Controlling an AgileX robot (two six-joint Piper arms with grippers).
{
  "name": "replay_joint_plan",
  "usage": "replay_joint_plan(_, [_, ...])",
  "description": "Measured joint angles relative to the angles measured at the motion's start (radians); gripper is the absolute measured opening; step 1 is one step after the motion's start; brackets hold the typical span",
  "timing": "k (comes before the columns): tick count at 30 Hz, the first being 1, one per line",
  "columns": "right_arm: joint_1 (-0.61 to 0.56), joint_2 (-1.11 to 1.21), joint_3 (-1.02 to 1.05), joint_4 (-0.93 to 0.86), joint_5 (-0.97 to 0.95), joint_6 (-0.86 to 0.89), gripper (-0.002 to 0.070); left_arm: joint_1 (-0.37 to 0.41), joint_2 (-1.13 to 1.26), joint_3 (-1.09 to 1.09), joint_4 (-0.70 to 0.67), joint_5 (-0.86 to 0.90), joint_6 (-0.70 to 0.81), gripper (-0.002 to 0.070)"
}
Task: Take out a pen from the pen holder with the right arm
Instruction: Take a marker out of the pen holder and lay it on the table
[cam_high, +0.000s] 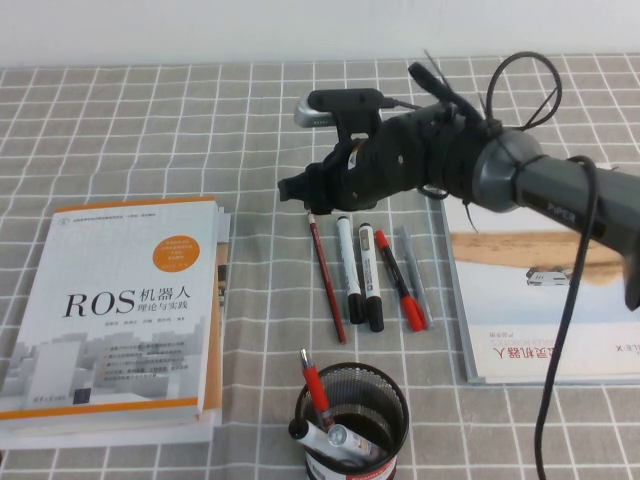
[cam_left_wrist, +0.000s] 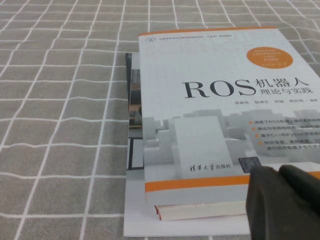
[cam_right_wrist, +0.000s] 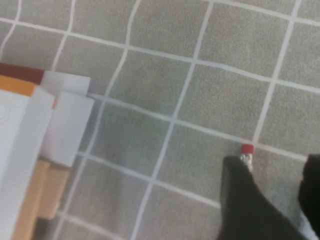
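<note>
A black mesh pen holder (cam_high: 398, 402) stands at the near edge of the table, with a red pen (cam_high: 316, 386) and a white marker (cam_high: 338, 438) in it. Beyond it a red pencil (cam_high: 327, 278) lies flat on the cloth beside two black-capped markers (cam_high: 349, 268), another red pen (cam_high: 399, 281) and a grey pen (cam_high: 414, 265). My right gripper (cam_high: 300, 190) hovers low over the pencil's far end. It is open, and the pencil's eraser tip (cam_right_wrist: 247, 149) lies free on the cloth by one finger (cam_right_wrist: 245, 200). My left gripper (cam_left_wrist: 285, 200) hangs over the ROS book's corner, fingers together.
A white ROS book (cam_high: 120, 310) lies on a stack at the left. A closed booklet (cam_high: 545, 300) lies at the right under my right arm. The grey checked cloth (cam_high: 200, 130) covers the table.
</note>
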Motion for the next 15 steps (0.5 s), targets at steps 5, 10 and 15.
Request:
replay_joint_plan(5, [0.000,-0.104,0.000,-0.005,0.113,-0.035,0.0099,0.000,0.000,0.000,0.000,0.000,0.000,-0.0003])
replay_joint_plan(10, [0.002,-0.251,0.036,-0.007,0.267,-0.107,0.0003,0.000,0.000,0.000,0.000,0.000,0.000,-0.0003])
replay_joint_plan(15, [0.013,-0.471,0.197,-0.007,0.279,-0.152,-0.0010,0.000,0.000,0.000,0.000,0.000,0.000,-0.0003])
